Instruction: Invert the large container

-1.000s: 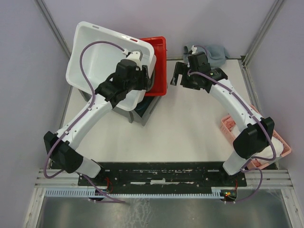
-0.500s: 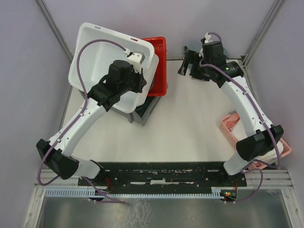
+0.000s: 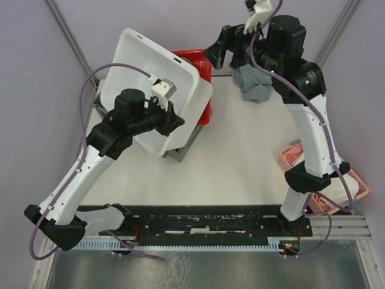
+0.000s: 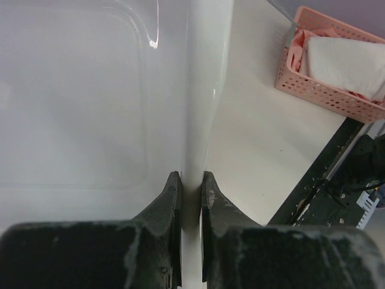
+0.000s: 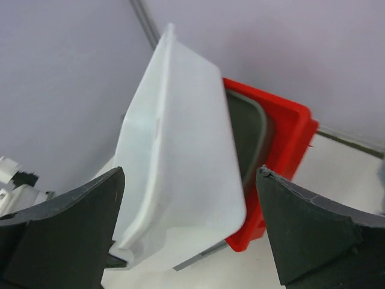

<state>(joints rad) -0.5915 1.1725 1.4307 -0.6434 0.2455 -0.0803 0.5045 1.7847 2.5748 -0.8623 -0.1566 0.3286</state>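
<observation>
The left gripper (image 4: 191, 180) pinches the side wall of the large white container (image 3: 150, 72), which stands tilted on edge at the far left of the table (image 3: 240, 156) (partly over the red bin (image 3: 202, 60)), while the right gripper (image 3: 225, 51) hangs wide open, apparently above a grey cloth (image 3: 257, 89).

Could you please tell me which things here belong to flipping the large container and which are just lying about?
In the job: large white container, tilted, rim pinched by the left gripper; right gripper, open.
Lying about: red bin, grey bin, grey cloth, pink basket holding a white cloth.
</observation>
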